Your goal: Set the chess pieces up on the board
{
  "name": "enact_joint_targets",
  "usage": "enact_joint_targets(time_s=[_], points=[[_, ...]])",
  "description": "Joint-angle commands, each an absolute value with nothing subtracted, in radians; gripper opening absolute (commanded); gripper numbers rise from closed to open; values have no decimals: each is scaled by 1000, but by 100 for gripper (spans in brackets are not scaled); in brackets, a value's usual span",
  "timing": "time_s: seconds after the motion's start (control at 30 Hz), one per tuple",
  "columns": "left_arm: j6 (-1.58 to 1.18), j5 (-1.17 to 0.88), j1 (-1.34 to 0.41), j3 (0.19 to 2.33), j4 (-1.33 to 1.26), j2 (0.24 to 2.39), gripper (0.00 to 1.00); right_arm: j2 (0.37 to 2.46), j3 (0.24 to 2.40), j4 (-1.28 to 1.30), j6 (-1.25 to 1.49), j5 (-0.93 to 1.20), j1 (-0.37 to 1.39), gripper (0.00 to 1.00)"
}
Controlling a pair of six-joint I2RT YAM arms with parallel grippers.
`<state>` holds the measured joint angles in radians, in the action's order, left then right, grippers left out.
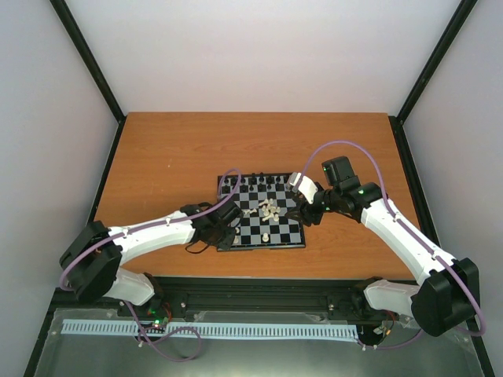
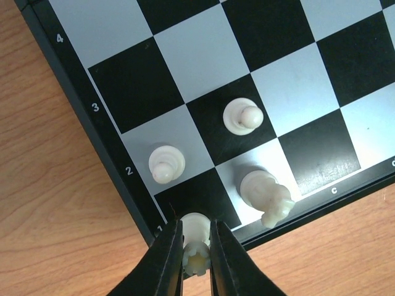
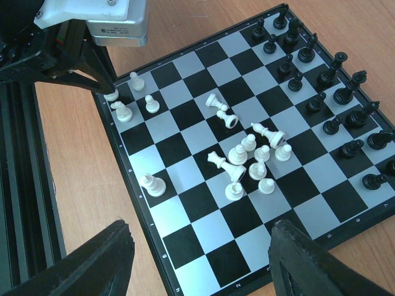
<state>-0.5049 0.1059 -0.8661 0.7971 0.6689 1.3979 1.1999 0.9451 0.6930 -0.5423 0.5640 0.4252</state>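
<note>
Left wrist view gives you the clearest read: the left gripper is pinched on a white rook at the near-left corner square of the board. You cannot tell whether the rook's base sits flat on the square yet. Just beside it stand a white knight on the next near-row square, a white pawn on the square ahead of the rook, and a second pawn ahead of the knight. That corner looks started and little more. In the right wrist view the black pieces line the far edge in two rows, so that side appears done. Most of the white set is a heap of white pieces mid-board, several toppled, and a lone white piece stands on the near row. The right gripper hangs over the right side of the board, spread wide and holding nothing. By my judgement you are roughly past halfway: most of white's back row and pawn row are yet to be filled from that heap.
</note>
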Motion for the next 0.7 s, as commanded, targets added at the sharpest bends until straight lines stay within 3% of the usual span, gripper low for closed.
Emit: enact_joint_targets(time_s=[0.0,0.47,0.67], points=[[-513,119,-877,827,653,1423,14,1197,945,696,-550,571,417,61],[-520,130,-877,834,650,1438,14,1195,944,698,-552,573,417,62],[-519,128,-877,857,687,1405,26,1196,946,699,-551,574,417,62]])
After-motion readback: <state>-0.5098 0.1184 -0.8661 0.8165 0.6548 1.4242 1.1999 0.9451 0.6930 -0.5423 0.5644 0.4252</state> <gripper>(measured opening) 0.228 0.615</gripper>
